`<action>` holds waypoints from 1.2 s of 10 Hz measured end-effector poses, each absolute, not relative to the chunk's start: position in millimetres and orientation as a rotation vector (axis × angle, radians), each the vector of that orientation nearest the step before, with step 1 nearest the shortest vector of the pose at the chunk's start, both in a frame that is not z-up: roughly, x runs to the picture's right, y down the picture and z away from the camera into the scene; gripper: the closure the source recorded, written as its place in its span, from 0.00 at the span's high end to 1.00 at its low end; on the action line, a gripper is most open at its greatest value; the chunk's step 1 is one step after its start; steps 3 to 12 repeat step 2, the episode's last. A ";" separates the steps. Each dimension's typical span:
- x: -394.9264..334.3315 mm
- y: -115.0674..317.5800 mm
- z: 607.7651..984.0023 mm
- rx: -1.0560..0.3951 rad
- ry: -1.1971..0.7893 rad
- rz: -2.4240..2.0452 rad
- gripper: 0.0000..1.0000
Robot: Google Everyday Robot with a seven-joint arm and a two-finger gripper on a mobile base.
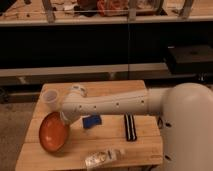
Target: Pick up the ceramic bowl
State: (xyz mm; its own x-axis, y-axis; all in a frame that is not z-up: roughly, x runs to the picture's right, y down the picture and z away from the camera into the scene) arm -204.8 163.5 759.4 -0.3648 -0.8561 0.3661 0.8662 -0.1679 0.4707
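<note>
- Your gripper sits at the ceramic bowl's upper right rim, mostly hidden behind the white arm.
- You'll find the ceramic bowl tilted at the wooden table's left side.
- Nearby: plastic cup, blue item, black object, clear plastic bottle.

The surface is pale wood with visible planks. The ceramic bowl looks glazed and smooth, orange-red. The cup at far left is translucent plastic. The arm has a matt white shell; its gripper sits at the bowl's right rim.
</note>
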 end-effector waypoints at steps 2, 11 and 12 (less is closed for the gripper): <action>-200.7 161.0 759.3 -0.008 -0.732 -1.814 0.00; -200.7 161.0 759.3 -0.008 -0.732 -1.814 0.00; -200.7 161.0 759.3 -0.008 -0.732 -1.814 0.00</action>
